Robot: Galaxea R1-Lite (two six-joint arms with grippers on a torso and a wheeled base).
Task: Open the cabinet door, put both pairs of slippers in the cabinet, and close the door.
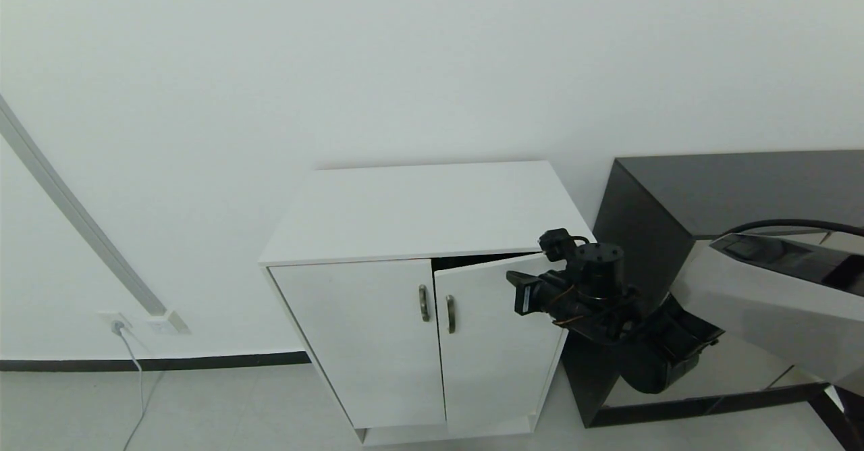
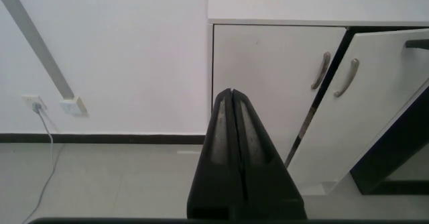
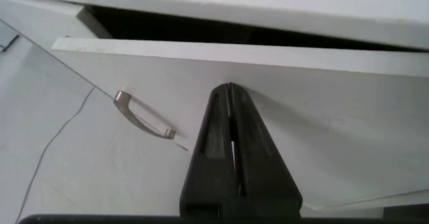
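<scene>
Seemingly rt tool (image 3: 231,88) touches ajar door (image 3: 322,117).

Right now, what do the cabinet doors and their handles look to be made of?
Right door, ajar, and left door: likely white laminated board, matte, with faint streaky grain. Handles: apparently brushed metal, given the dull grey sheen and bright highlights.

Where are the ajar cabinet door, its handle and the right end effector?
ajar cabinet door (image 1: 496,363): head view, middle of its front panel.
door handle (image 1: 450,314): head view, middle of the metal bar.
right end effector (image 3: 231,93): right wrist view, between its shut fingertips.
</scene>
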